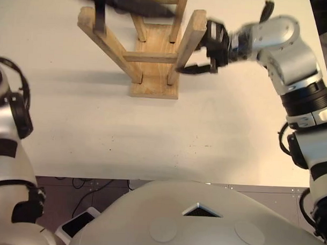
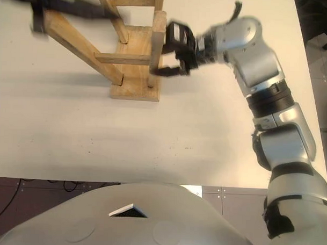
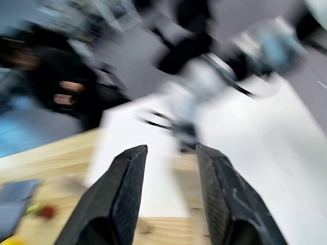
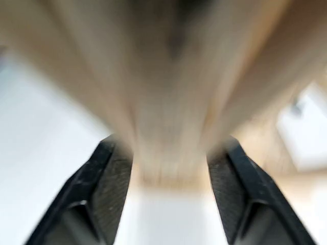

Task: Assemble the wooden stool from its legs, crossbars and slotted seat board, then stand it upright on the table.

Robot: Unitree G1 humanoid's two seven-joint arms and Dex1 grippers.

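The stool (image 1: 155,52) sat seat-down; the right gripper (image 4: 168,148) was letting go of a leg (image 1: 192,32) while the left gripper (image 3: 171,153) hung, jaws apart.

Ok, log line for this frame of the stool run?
stool assembled, not on its feet | seat board on table | right pincer at leg | left pincer open

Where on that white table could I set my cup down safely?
Bare: the wide stretch of table from the stool to the near edge, and the left side. Crowded: the far middle, where the right gripper and left gripper are at the stool's legs.
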